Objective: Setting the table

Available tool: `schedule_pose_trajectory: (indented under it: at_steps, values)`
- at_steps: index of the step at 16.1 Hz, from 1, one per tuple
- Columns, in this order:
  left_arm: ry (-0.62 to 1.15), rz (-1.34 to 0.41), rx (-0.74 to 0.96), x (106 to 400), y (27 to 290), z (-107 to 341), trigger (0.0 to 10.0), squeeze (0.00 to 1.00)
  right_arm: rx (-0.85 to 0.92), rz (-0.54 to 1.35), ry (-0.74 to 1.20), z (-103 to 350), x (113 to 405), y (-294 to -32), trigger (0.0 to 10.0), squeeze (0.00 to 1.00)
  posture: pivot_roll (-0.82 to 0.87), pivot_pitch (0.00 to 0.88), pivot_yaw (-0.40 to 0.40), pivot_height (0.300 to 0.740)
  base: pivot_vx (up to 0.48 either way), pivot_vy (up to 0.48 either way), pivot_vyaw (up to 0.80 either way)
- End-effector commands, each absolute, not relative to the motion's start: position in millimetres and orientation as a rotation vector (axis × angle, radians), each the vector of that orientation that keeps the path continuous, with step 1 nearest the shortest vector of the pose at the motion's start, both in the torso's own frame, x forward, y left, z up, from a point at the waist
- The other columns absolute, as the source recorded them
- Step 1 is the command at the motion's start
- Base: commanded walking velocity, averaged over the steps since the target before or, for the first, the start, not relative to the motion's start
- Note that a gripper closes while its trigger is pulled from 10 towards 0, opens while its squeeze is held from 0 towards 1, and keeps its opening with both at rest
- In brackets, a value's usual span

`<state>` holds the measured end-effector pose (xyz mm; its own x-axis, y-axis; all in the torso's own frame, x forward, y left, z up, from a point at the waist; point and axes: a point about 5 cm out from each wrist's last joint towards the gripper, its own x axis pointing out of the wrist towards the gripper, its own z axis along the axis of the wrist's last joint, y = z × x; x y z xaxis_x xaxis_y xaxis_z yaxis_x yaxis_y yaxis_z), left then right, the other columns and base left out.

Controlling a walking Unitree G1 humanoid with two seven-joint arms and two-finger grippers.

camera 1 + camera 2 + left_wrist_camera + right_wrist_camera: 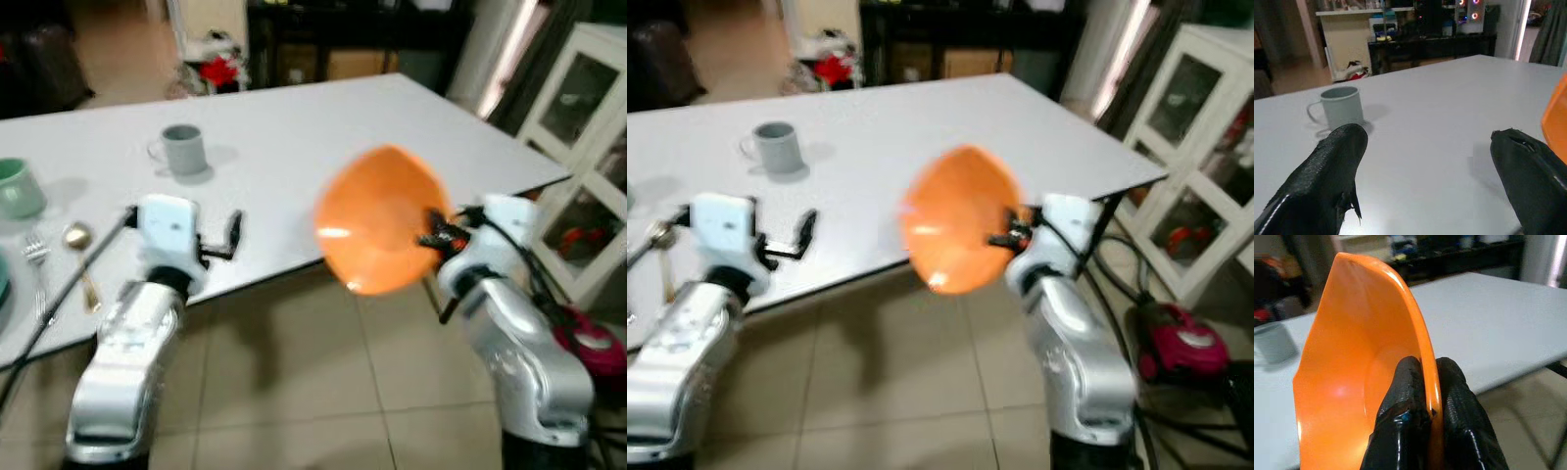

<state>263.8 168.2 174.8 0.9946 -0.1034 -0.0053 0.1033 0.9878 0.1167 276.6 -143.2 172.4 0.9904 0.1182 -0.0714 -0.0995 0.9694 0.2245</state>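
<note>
Now right tool [1425, 406] pinches orange bowl [377, 220] (empty).

Open left end effector [1430, 181], grey mug [1342, 106], white table [1449, 112]

I see two arms with glossy silver, rounded forearm casings, each ending in a white, boxy wrist block. The left arm [132, 362] tapers from a broad silver shell to a black collar below its white block; a thin black cable runs off toward eight o'clock from that block. The left claw [221, 238] has slim black fingers. The right arm [519, 343] carries black cables looping from the wrist block toward five o'clock. The right claw [1431, 401] has black fingers [1400, 416] with a grainy, rubber-like texture and rounded tips.
</note>
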Motion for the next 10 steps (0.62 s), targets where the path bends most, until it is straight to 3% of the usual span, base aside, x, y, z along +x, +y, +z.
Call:
schedule_pose_trajectory:
  at_steps: [1, 10]
  values:
    - [-0.010, -0.134, 0.110, 265.0, 160.0, 176.9, 10.0, 0.00, 0.211, 0.067, 0.047, 180.0, 276.6, -155.4, 10.0, 0.00, -0.10, 0.002, -0.038, 0.740, 0.386, 0.000, 0.00]
    - [-0.010, -0.138, 0.119, 265.8, 159.5, 176.5, 10.0, 0.00, 0.203, 0.070, 0.051, 179.5, 277.9, -155.0, 10.0, 0.00, -0.10, 0.000, -0.038, 0.740, 0.382, 0.000, 0.00]
